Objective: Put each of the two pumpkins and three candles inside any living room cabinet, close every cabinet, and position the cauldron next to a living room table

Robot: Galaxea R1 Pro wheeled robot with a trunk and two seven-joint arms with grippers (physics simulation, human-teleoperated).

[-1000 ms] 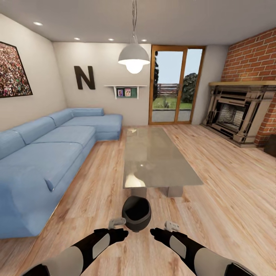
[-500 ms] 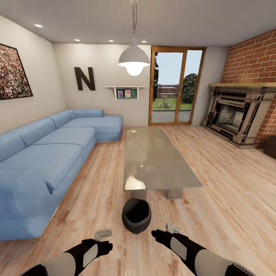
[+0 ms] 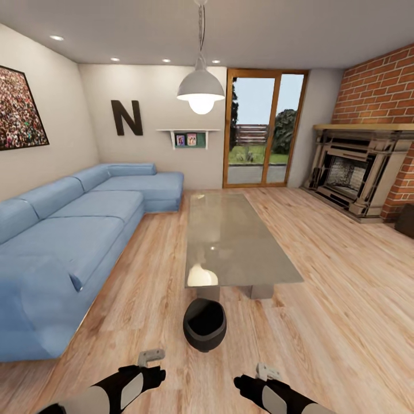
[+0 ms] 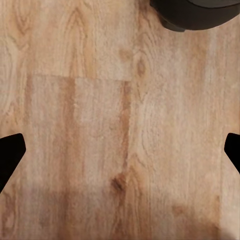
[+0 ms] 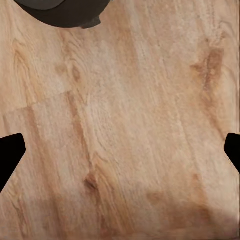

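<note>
- Now your round-bellied matte black cauldron (image 3: 204, 324) stands upright on the pale wood-plank floor (image 3: 345, 287), just beside the near end of the long glossy grey glass-topped table (image 3: 236, 238), which suits the "next to a table" goal.
- Your left gripper (image 3: 150, 357) and right gripper (image 3: 268, 371) hang spread and empty, apart from the pot, so nothing disturbs it.

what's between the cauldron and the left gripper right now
Only bare wood floor lies between the cauldron and the left gripper, seen in the head view.
</note>
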